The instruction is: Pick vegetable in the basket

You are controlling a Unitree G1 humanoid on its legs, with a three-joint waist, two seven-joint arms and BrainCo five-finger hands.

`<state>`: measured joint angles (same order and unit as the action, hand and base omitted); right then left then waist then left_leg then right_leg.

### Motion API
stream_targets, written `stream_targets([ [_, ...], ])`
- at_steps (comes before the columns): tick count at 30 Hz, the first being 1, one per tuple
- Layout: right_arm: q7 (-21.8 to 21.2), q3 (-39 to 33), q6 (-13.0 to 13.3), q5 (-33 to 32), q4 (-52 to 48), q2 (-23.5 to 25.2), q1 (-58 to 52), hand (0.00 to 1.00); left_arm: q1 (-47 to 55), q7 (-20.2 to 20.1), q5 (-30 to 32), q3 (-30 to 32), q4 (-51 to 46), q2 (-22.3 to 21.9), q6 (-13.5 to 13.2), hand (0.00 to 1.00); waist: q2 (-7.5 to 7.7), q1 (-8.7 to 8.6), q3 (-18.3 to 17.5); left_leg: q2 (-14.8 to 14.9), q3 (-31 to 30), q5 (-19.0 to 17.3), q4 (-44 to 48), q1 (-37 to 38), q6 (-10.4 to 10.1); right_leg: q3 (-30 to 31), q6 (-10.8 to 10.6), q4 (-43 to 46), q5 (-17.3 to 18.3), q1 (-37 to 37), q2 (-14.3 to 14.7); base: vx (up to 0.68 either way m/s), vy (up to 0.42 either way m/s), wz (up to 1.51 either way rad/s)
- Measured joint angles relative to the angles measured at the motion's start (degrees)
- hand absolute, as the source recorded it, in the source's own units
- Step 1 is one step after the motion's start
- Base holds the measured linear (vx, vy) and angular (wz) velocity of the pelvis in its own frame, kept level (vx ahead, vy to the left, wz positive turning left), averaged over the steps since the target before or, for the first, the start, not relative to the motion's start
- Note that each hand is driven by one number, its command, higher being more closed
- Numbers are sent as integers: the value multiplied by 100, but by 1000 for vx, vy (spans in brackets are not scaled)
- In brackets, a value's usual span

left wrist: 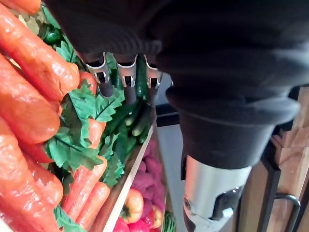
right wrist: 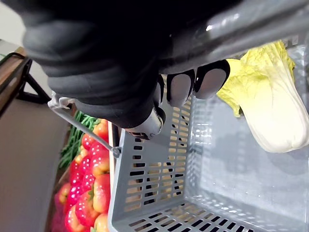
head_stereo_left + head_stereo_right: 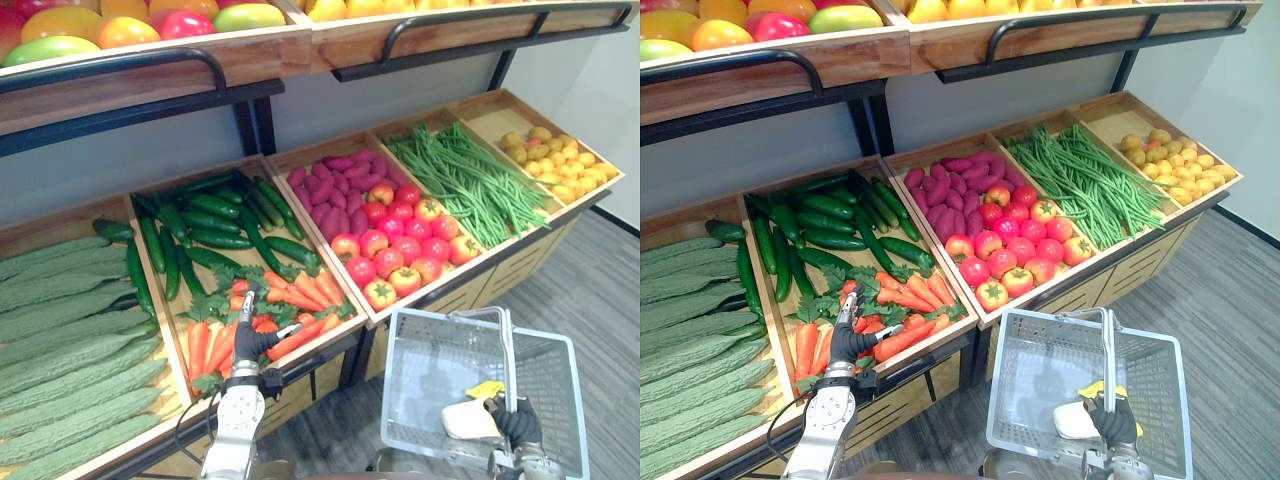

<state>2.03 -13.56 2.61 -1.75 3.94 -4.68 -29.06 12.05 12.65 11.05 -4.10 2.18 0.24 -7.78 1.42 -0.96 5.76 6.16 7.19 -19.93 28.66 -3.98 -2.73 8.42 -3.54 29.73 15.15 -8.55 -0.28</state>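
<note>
Currently the left hand [image 3: 250, 342] is hovering, fingers [image 1: 126, 79] straight and slightly spread, with the carrots [image 3: 300, 295] lying just beneath and beyond the fingertips, mostly slanting across them. The right hand [image 3: 518, 420] is gripping the handle [image 3: 505, 345] of the basket [image 3: 400, 330], well off toward the thumb side.

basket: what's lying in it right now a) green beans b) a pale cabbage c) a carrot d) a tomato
b: a pale cabbage lies on the floor of the grey basket, whose handle the right hand grips.
</note>
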Motion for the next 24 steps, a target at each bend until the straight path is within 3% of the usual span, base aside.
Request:
stream_targets([
  [2,-16,-5,4,-121,257,5,-57,100,-243,18,214,0,-11,250,9,0,133,-101,-8,-137,-344,46,-120,-118,-81,-334,6,-109,-1,80,-180,-74,3,82],
  [5,-73,-20,7,-230,408,31,-43,100,-649,189,702,152,-16,663,42,0,270,-124,7,-48,-275,92,-250,-233,-116,-603,46,-237,-28,80,-284,-43,-63,66],
  [8,-79,-126,35,-230,437,7,51,100,-876,356,1025,393,-17,803,101,0,166,-127,31,63,-179,306,-251,-312,-159,-697,89,-305,-59,74,-269,-2,-26,11],
  [12,-105,-76,114,-228,441,-50,61,100,-1139,424,1427,343,263,1081,138,0,190,-151,42,29,-83,526,-509,-323,-116,-666,99,-422,-127,-4,-275,9,0,-2],
  [18,-98,66,131,-229,441,-93,214,100,-1364,487,1610,348,1048,1134,313,0,229,-187,132,63,98,727,-842,-341,-174,-515,174,-584,-288,-198,-208,7,-16,-16],
  [24,-63,177,148,-230,440,-243,541,100,-1946,484,1645,160,2135,1165,369,0,269,-209,479,116,182,864,-874,-621,-180,-464,218,-610,-465,-514,-161,-64,-21,-6],
])
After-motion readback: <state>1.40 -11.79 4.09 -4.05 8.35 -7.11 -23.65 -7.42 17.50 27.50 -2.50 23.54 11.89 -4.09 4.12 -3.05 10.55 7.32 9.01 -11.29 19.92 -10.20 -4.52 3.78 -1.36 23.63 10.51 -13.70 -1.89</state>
